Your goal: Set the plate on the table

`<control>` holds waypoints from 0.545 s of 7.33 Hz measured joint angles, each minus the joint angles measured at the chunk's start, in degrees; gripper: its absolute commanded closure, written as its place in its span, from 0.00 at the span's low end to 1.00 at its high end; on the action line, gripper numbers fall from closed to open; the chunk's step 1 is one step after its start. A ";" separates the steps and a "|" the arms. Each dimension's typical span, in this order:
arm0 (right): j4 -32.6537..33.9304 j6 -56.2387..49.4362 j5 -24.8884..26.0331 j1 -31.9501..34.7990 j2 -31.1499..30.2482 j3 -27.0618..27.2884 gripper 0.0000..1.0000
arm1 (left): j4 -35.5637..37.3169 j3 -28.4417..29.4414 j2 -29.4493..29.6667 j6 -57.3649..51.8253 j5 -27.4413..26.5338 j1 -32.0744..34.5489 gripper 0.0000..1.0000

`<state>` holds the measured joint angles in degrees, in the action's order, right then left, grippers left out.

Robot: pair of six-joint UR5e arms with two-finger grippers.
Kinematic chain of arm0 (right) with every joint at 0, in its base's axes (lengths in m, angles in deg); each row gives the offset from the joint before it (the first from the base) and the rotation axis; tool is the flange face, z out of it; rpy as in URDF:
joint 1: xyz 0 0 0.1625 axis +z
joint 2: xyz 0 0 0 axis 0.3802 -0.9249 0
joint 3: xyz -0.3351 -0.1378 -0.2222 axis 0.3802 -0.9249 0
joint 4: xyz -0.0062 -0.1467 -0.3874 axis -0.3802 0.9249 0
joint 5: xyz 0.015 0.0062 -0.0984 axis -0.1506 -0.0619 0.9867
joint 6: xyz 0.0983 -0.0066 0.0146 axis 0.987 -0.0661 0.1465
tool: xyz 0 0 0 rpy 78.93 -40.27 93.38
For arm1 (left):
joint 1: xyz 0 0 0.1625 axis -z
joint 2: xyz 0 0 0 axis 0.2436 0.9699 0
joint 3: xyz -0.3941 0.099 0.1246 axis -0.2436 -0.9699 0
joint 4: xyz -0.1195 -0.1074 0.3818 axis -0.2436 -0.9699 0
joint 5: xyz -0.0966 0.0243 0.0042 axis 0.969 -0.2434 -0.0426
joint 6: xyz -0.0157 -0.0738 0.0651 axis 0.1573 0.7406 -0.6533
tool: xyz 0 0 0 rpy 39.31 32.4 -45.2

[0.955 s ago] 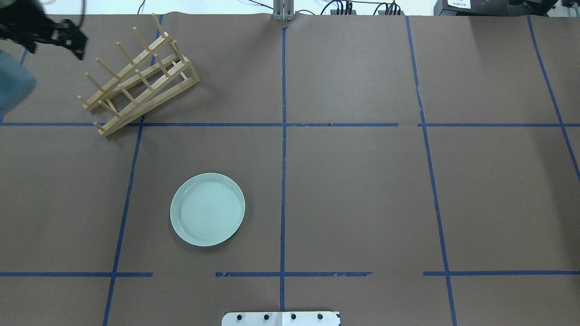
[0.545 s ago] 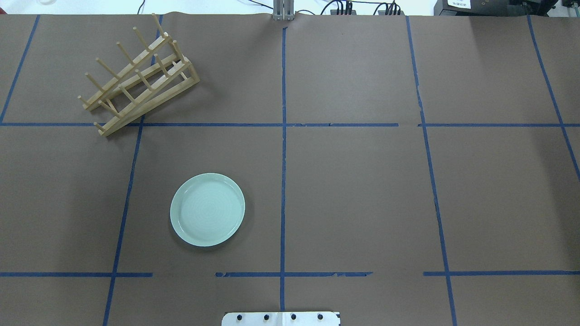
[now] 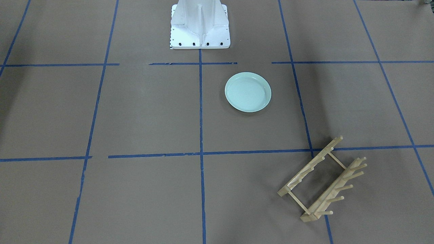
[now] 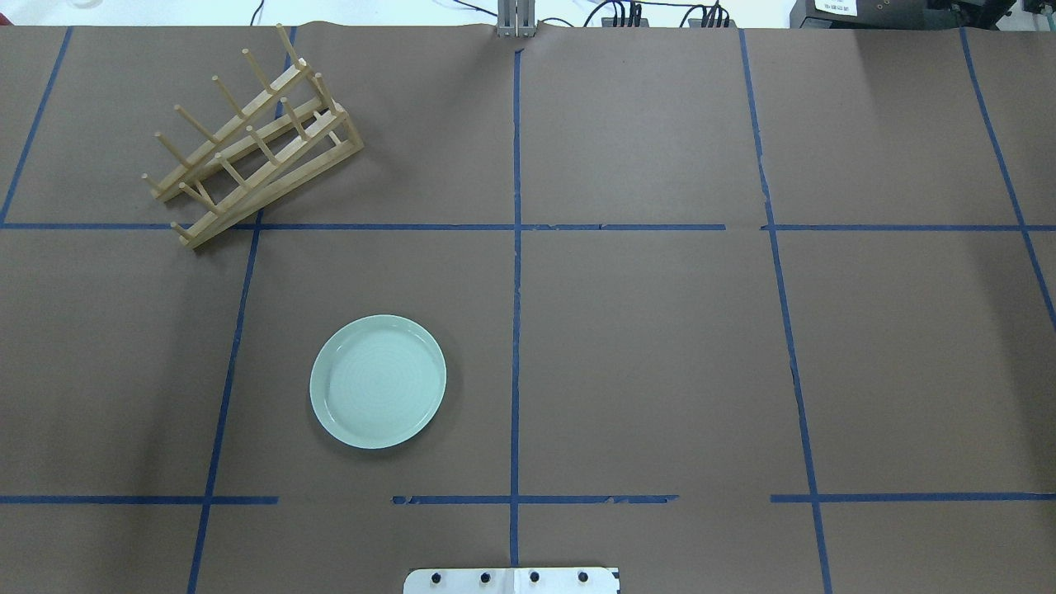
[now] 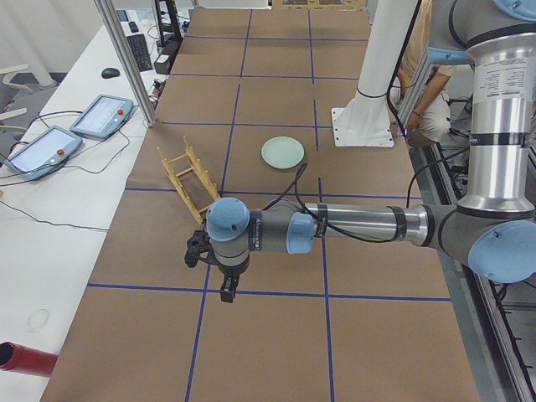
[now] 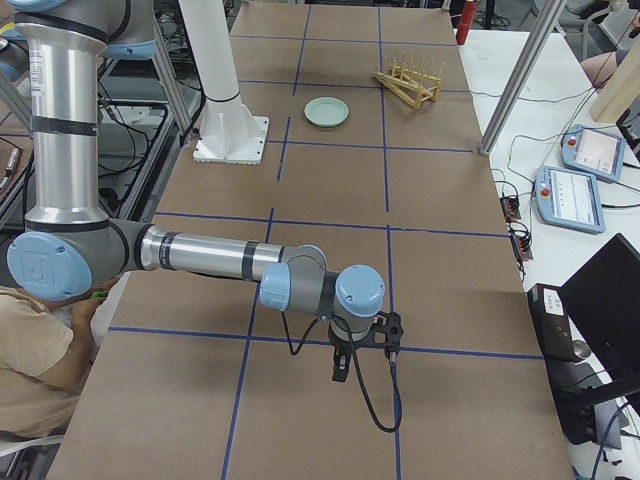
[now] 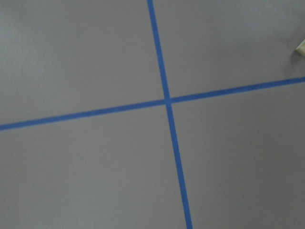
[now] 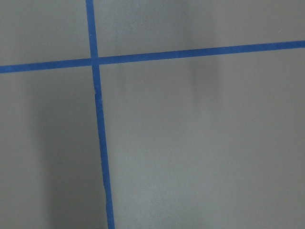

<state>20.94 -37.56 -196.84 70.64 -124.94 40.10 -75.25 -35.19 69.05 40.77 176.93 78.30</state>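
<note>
The pale mint-green plate [image 4: 378,382] lies flat on the brown table [image 4: 660,346], left of the centre tape line; it also shows in the front view [image 3: 248,92] and both side views [image 5: 282,152] [image 6: 326,110]. Nothing touches it. My left gripper [image 5: 227,291] shows only in the exterior left view, hanging over a tape crossing well beyond the rack; I cannot tell if it is open. My right gripper [image 6: 340,368] shows only in the exterior right view, far from the plate; I cannot tell its state either. Both wrist views show only paper and tape.
A light wooden peg rack [image 4: 252,136] stands at the far left of the table, also seen in the front view [image 3: 322,181]. The white robot base [image 3: 199,23] stands behind the plate. Tablets [image 5: 100,115] and cables lie on the side bench.
A second ago my left arm's dark end was at the overhead view's top left corner, by the rack. It has since left that view. The plate and rack have not moved.
</note>
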 measured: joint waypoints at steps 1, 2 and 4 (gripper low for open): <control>0.00 0.00 0.00 0.00 0.00 0.00 0.00 | 0.10 -0.46 -0.19 2.96 0.06 0.00 0.00; 0.00 0.00 0.00 0.00 0.00 0.01 0.00 | 0.08 -1.25 -0.27 6.93 0.04 -0.05 0.00; 0.00 0.00 0.00 0.00 0.03 0.05 0.00 | -0.11 -3.16 -0.48 10.31 0.14 -0.22 0.00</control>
<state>20.94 -37.56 -196.84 70.64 -124.91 40.15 -75.35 -38.35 68.57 51.08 177.08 78.08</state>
